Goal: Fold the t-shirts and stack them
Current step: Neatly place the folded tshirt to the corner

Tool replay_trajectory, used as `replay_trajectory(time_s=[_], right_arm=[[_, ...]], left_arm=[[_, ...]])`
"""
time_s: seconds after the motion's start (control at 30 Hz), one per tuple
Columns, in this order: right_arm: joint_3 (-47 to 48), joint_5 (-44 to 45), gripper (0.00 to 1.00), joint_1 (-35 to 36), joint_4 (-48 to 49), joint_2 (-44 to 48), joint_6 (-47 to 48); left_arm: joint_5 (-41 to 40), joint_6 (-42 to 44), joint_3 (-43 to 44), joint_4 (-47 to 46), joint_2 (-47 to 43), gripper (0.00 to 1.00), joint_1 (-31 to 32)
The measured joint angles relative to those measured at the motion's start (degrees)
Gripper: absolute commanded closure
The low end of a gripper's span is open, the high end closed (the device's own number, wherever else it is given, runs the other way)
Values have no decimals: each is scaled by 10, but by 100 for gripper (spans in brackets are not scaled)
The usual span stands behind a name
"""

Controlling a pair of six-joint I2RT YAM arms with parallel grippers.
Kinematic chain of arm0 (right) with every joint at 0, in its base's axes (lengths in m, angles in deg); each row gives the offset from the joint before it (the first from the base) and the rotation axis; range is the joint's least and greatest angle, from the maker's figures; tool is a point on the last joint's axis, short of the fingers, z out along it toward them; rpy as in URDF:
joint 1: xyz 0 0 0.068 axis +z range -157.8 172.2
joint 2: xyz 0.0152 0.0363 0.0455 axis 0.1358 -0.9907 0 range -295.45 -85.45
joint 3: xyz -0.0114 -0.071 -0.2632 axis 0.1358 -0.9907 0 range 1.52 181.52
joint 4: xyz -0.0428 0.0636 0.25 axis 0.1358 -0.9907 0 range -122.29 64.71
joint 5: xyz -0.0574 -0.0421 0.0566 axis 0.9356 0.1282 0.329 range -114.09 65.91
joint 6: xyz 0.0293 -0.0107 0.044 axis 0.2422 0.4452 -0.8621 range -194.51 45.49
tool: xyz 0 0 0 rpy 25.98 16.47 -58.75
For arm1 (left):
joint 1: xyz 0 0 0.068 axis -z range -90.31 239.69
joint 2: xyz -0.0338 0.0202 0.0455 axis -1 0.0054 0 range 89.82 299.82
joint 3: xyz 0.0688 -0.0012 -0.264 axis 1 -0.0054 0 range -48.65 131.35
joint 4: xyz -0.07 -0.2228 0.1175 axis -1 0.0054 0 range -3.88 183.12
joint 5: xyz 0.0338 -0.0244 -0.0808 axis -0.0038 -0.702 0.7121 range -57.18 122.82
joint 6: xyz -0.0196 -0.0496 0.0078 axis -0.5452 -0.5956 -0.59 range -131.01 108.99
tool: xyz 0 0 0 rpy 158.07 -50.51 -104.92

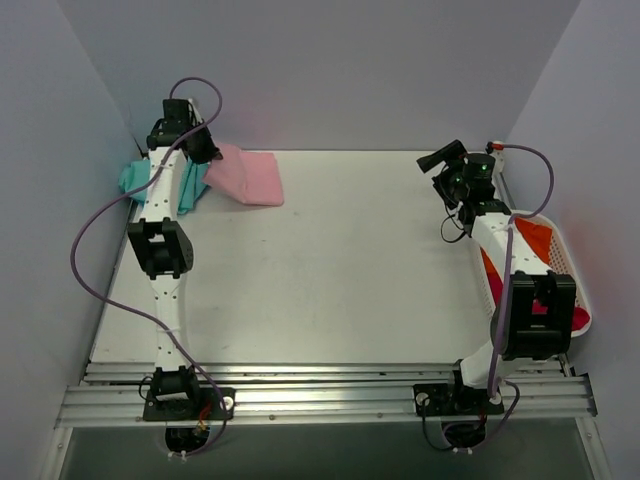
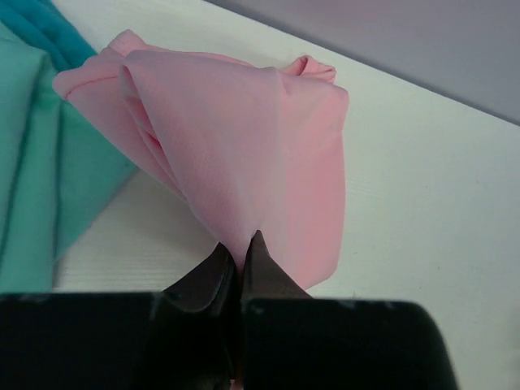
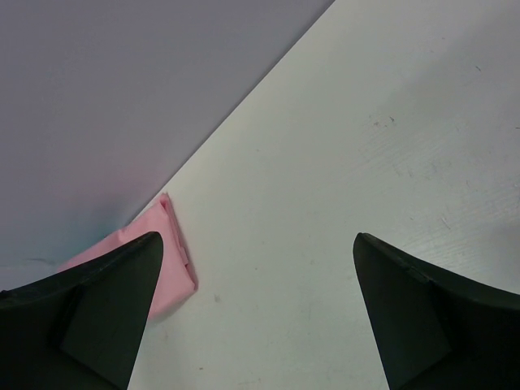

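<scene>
A folded light pink t-shirt (image 1: 248, 176) lies at the table's far left, partly over a teal t-shirt (image 1: 133, 178) in the back left corner. My left gripper (image 1: 203, 150) is shut on the pink shirt's left edge and lifts it into a peak; in the left wrist view the pink cloth (image 2: 244, 154) rises from between my closed fingertips (image 2: 240, 248), with the teal shirt (image 2: 41, 162) to its left. My right gripper (image 1: 440, 160) is open and empty above the far right of the table; its wrist view shows the pink shirt (image 3: 166, 260) far off. Orange (image 1: 535, 240) and magenta (image 1: 560, 310) shirts lie in a basket.
A white basket (image 1: 572, 280) stands at the table's right edge beside my right arm. Grey walls close in the back and both sides. The white table (image 1: 350, 270) spreads between the two arms.
</scene>
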Motion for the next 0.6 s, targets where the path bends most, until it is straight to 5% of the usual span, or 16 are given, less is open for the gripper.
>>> replay_trajectory(time_s=[0.3, 0.37, 0.4, 0.47, 0.6], right_arm=[[0, -18, 1, 0, 19, -39, -4], [0, -24, 1, 0, 21, -48, -6], [0, -27, 1, 1, 23, -52, -7], [0, -31, 1, 1, 28, -61, -7], [1, -36, 1, 5, 30, -79, -6]], left_arm=[[38, 4, 26, 20, 2, 93, -103], [45, 2, 26, 18, 1, 76, -125], [48, 1, 25, 16, 0, 43, -134], [57, -8, -2, -2, -12, 2, -155], [54, -36, -59, -30, -41, 6, -187]])
